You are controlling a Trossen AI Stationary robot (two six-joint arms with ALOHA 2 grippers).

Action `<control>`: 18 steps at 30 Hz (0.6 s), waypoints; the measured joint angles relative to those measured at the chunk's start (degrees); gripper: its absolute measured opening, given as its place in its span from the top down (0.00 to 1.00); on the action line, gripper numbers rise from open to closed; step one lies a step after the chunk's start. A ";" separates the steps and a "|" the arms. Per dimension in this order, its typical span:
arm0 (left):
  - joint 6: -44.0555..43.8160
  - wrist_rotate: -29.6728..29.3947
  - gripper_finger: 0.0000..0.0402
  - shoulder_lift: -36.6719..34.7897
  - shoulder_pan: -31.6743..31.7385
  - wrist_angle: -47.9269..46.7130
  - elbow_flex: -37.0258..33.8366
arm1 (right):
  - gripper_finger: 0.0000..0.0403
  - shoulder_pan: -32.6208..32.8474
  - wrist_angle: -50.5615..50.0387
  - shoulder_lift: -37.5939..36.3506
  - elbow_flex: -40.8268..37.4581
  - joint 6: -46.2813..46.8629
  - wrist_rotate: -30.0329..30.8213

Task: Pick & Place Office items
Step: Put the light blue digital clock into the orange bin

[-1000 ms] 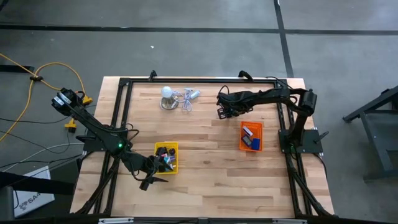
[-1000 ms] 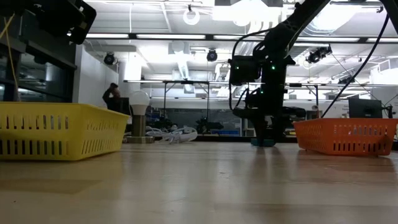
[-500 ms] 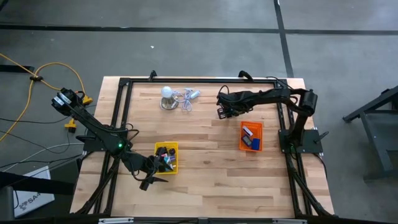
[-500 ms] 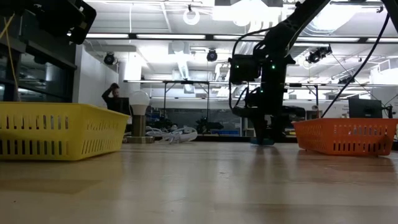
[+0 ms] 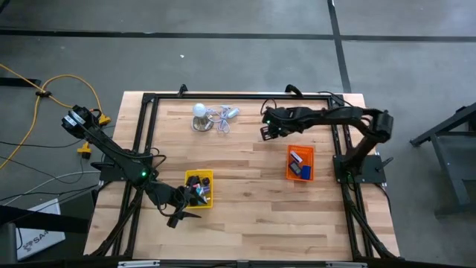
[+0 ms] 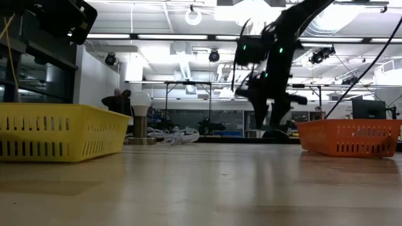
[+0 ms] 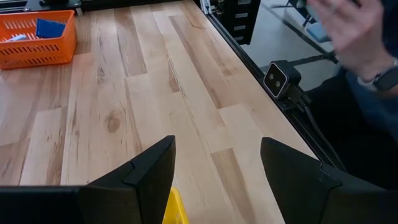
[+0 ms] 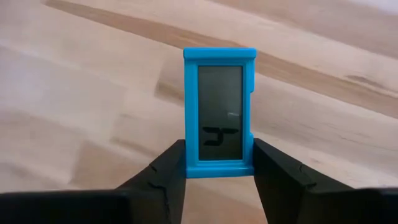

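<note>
Right gripper (image 8: pixel 217 171) clamped on a small blue block with a dark screen-like face (image 8: pixel 219 112), pinched by its lower end so that most of the body stands clear ahead of the fingers (image 8: pixel 163 180); a hold like that probably keeps the face readable and leaves the free end ready to go down first into a tray. In the high view, right gripper (image 5: pixel 266 128) carried above bare wood, near the orange tray (image 5: pixel 290 165) on its far side, toward the middle of the table. Low view: lifted well off the tabletop, apparently mid-carry. Right arm stretched long and nearly level from its base beside the orange tray.

Orange tray already with a few items inside, blue and white among them (image 5: pixel 300 163). Well apart from it, toward the near left, the yellow tray (image 5: pixel 187 179) with a cluster of small dark, red and other bits.

Left gripper (image 7: pixel 217 168) about half open with nothing between the fingers, parked by the yellow tray's near corner, arm folded low. At the table's edge in the left wrist view, a person's blurred hand (image 7: pixel 348 28).
</note>
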 joint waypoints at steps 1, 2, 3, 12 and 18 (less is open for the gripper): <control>0.00 0.00 0.43 0.00 0.00 -0.02 0.00 | 0.64 0.26 -0.78 -1.54 0.00 -0.02 0.08; 0.00 0.00 0.43 0.00 -0.01 -0.02 0.00 | 0.64 0.64 -1.95 -3.13 0.00 -0.02 0.14; 0.00 0.00 0.43 0.00 -0.02 0.01 0.00 | 0.64 1.18 -3.01 -4.63 0.02 0.03 0.21; 0.00 0.00 0.43 0.00 -0.02 0.19 0.00 | 0.64 8.08 -19.40 -17.70 0.04 6.82 2.31; 0.00 0.00 0.43 0.00 -0.02 0.16 0.00 | 0.63 18.02 -28.95 -20.76 0.04 19.71 4.66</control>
